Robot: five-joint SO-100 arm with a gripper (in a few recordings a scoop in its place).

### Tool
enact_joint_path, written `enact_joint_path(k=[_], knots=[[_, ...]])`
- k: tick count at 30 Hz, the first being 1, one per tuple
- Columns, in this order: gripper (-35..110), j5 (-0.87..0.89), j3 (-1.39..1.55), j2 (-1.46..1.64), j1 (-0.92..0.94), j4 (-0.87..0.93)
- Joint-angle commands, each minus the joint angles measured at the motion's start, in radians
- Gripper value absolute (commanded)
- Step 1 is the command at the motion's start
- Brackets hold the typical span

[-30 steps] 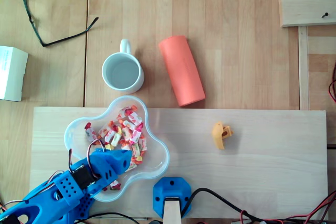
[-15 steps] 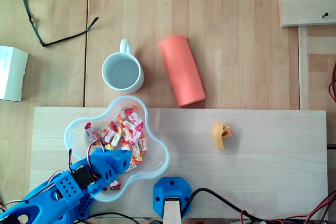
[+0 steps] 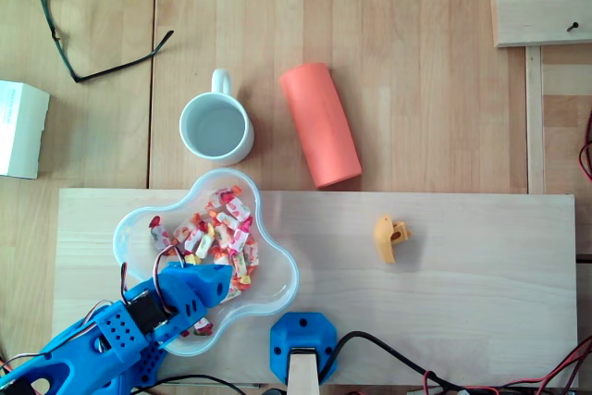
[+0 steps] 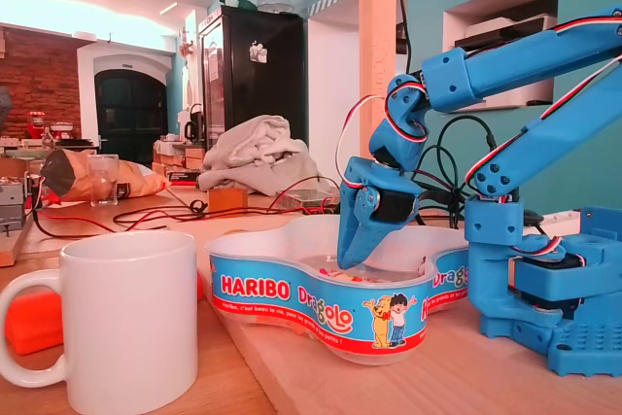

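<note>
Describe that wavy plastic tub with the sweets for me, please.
The tub is clear plastic with a wavy, lobed outline and a low wall carrying a blue and red Haribo label. It sits upright and lidless on the pale wooden board, holding wrapped sweets in red, white and yellow. The blue tool dips into it from above; whether they touch is unclear.

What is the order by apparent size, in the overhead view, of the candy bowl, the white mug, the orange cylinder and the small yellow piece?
Largest to smallest:
1. candy bowl
2. orange cylinder
3. white mug, somewhat smaller than the cylinder
4. small yellow piece, by far the smallest
</note>
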Motion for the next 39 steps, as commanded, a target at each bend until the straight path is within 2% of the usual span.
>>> enact_joint_path(k=[1, 20, 30, 39], knots=[[-2, -0.009, -0.031, 0.012, 0.0, 0.0], [0, -0.026, 0.021, 0.018, 0.0, -0.003], [12, -0.011, 0.018, 0.021, 0.0, -0.003], [11, -0.021, 0.041, 0.012, 0.006, -0.003]])
